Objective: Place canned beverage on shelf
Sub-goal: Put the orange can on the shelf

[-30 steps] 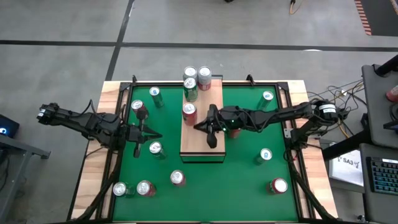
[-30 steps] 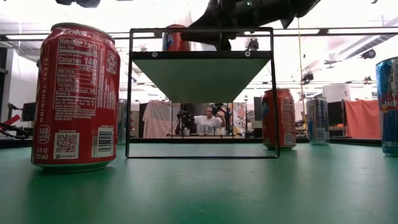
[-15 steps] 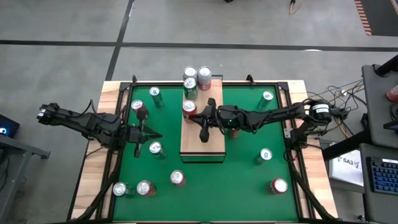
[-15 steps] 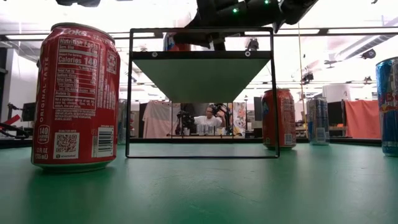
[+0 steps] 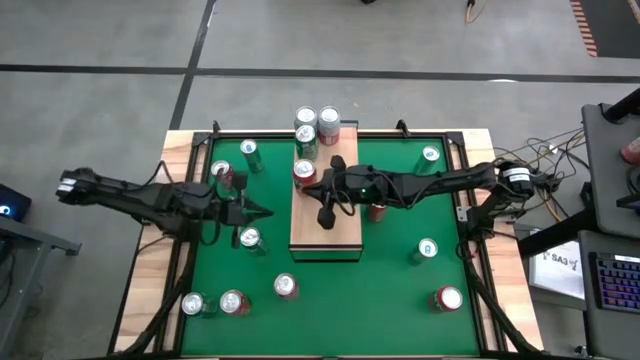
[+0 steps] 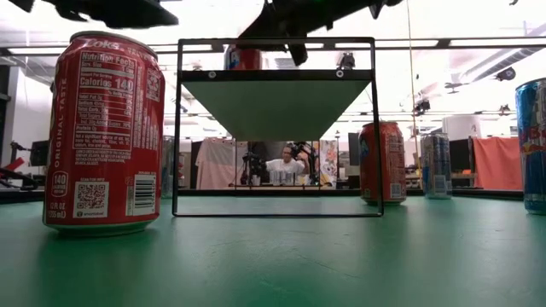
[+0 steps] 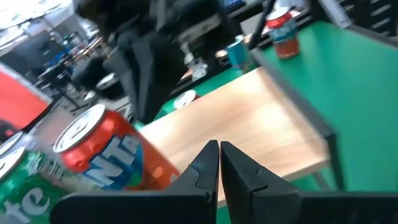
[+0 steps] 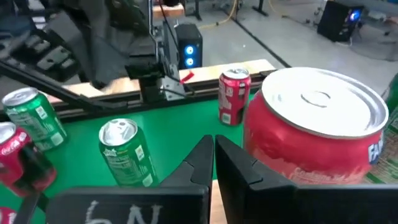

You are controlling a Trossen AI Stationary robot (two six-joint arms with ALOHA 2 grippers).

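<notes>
High view: the shelf point(image 5: 326, 212) stands at the centre of the frame on the green table point(image 5: 390, 290), its long axis running up and down the picture. A red can point(image 5: 304, 172) stands near the middle of the shelf's left edge. The right gripper point(image 5: 324, 214) enters from the right and hangs over the shelf's middle, just below and right of the red can; its fingers are closed and hold nothing. The left gripper point(image 5: 262, 211) sits left of centre over the green surface, just left of the shelf's edge, fingers closed and empty. A silver-topped can point(image 5: 250, 238) stands just below it.

Low view: a large cola can point(image 6: 105, 133) fills the left of the frame. The shelf point(image 6: 276, 78) spans the centre on its dark frame, with the red can point(image 6: 244, 58) on top at upper centre. A dark arm crosses the top edge of the frame above it.

Left wrist view: the left gripper point(image 7: 219, 148) shows two dark fingers pressed together at lower centre, pointing toward the shelf board point(image 7: 249, 134). The red can point(image 7: 115, 155) appears at lower left.

Right wrist view: the right gripper point(image 8: 213, 144) is closed at lower centre. The red can point(image 8: 308, 137) fills the right side, close beside the fingers; contact cannot be determined. A green can point(image 8: 126, 151) stands at centre left.
</notes>
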